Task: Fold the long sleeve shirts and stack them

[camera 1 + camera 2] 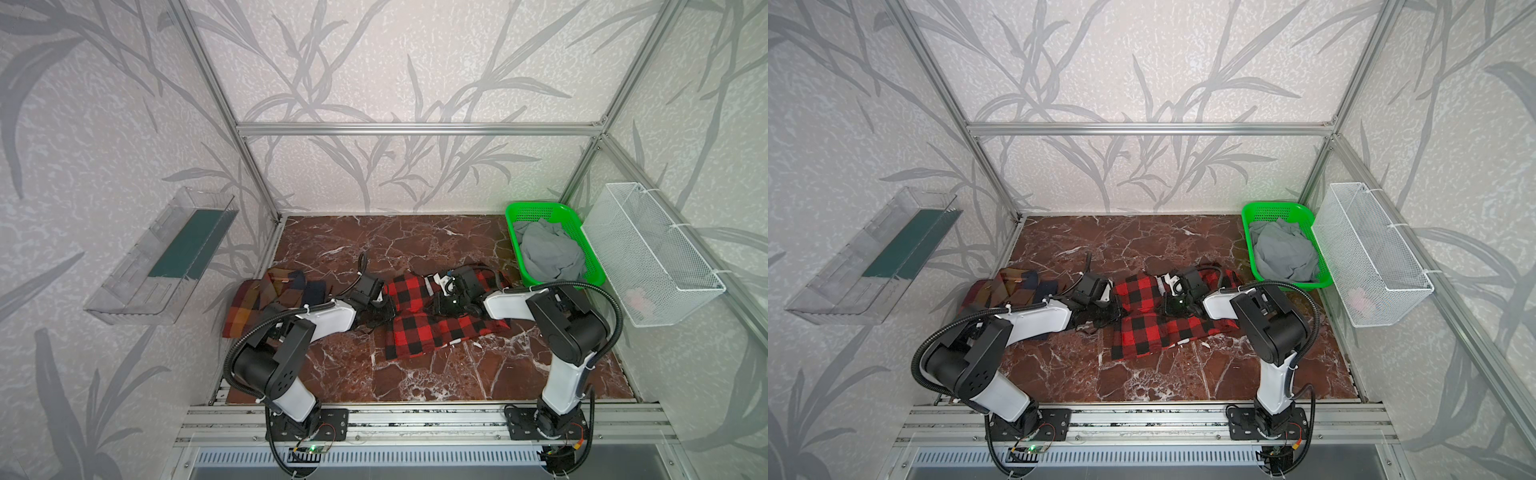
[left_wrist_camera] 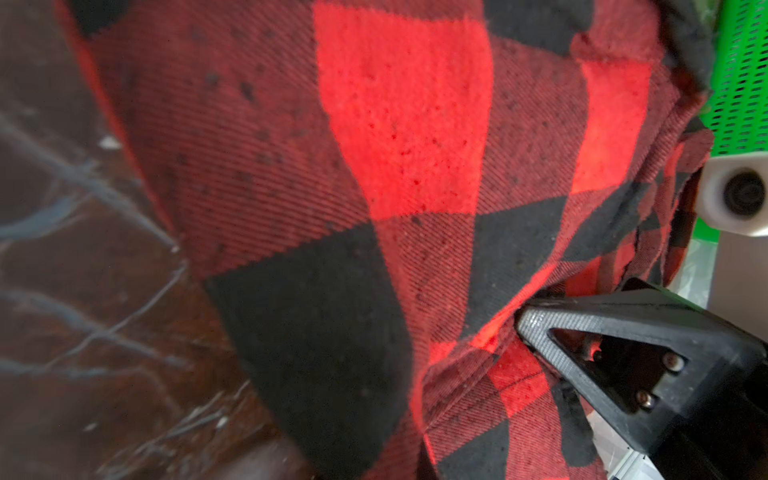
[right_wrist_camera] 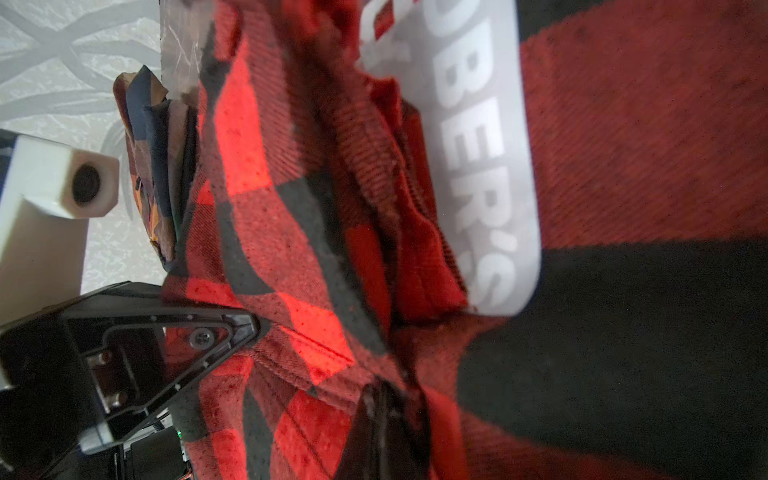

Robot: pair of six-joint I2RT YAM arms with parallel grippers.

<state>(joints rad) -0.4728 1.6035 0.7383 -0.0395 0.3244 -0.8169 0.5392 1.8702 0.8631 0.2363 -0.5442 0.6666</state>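
Both arms are on the red-and-black shirt (image 1: 415,332), mid-counter, bunched and only partly folded. The left gripper (image 1: 380,305) is clamped down at the shirt's left end. From the left wrist you see one fingertip (image 2: 536,328) dug into a fold of check cloth, the other hidden under it, so it looks like a real pinch. The right gripper (image 1: 439,302) is closed too, with fabric gathered up close to its camera and a white neck label (image 3: 478,166) beside the grip. By my reading, you've got the collar end.

Here's what matters: the shirt's long axis runs left to right across the counter (image 1: 415,382). Both grips sit about midway between its far and near edges, with loose cloth on both sides. Any fold probably comes toward the near side, both arms together, or the cloth skews.

The brown plaid shirt (image 1: 249,307) lies folded at the left, beside the left arm and apart from the red one. That arm is nearer for stacking.
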